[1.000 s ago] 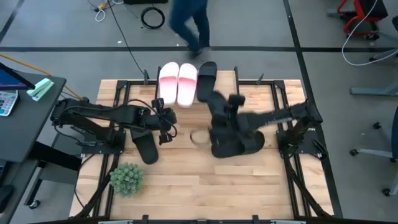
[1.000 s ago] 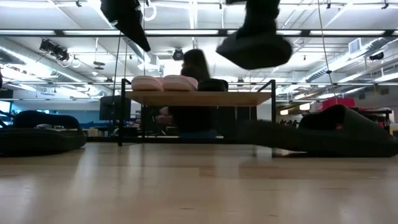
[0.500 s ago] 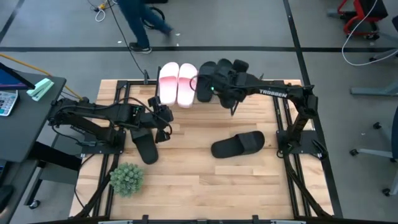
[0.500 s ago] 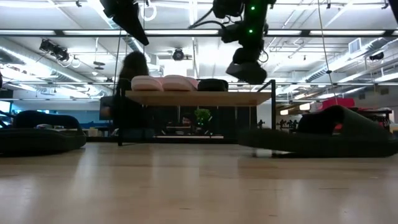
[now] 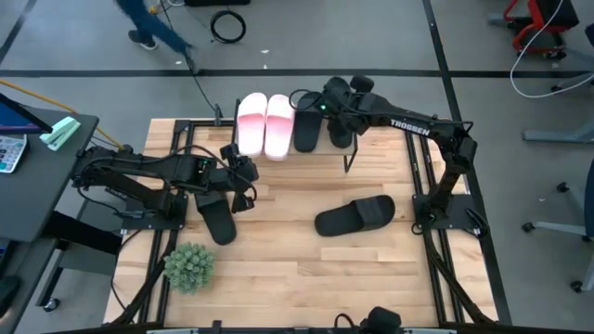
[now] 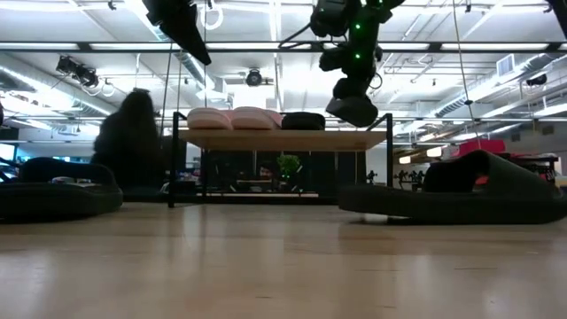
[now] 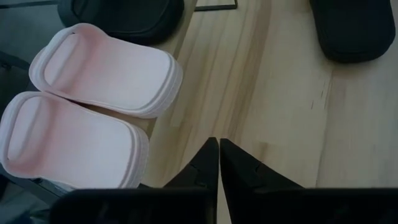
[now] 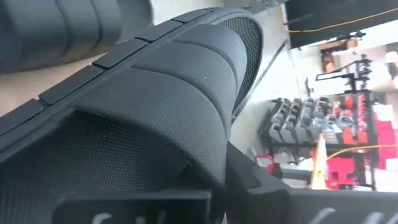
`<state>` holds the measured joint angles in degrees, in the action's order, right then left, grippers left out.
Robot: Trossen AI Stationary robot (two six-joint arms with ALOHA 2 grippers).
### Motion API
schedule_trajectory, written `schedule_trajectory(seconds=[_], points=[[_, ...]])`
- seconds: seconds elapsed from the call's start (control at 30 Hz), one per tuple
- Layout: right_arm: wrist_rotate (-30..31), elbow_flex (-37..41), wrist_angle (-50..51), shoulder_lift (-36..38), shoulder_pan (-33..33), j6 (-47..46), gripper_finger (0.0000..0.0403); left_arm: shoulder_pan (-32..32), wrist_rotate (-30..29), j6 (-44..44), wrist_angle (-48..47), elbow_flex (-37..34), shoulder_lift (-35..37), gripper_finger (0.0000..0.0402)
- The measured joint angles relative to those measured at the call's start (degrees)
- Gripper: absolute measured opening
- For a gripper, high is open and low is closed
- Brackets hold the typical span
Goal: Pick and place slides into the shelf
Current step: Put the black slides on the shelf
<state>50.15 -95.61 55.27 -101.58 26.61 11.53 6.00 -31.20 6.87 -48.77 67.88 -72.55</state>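
Two pale pink slides (image 5: 265, 125) and one black slide (image 5: 306, 133) sit on the shelf (image 6: 283, 140). Right gripper (image 5: 336, 109) clamps another black slide (image 5: 341, 128) above it. Left gripper (image 5: 243, 188) hovers pinched closed, empty.

The right gripper (image 5: 336, 100), clamped on a black slide (image 5: 340, 119), is arriving over the shelf (image 6: 282, 139) at 12 o'clock from table centre, while a person (image 5: 148, 20) is walking off toward 10 o'clock.
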Motion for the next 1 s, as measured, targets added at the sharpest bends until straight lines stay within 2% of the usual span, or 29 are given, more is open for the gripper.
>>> schedule_trajectory(seconds=[0.17, 0.6, 0.83, 1.0], points=[[-4.8, 0.6, 0.1, 0.0, 0.3, -0.8, 0.0013, 0.0, 0.0, -0.1, 0.0, 0.0, 0.0, 0.0010], [-4.5, 3.3, 0.0, 0.0, 0.3, -2.3, 0.0016, 0.0, 0.0, -0.2, 0.0, 0.0, 0.0, 0.0023], [-8.2, 3.3, -0.9, 0.0, 1.2, -4.0, 0.0060, 0.0, 0.0, -2.0, 0.2, 0.0, 0.0, 0.0010], [-8.7, 3.3, -2.0, 0.0, 1.9, -4.0, 0.0094, 0.0, 0.0, -1.7, 0.2, 0.0, 0.0, 0.0008]])
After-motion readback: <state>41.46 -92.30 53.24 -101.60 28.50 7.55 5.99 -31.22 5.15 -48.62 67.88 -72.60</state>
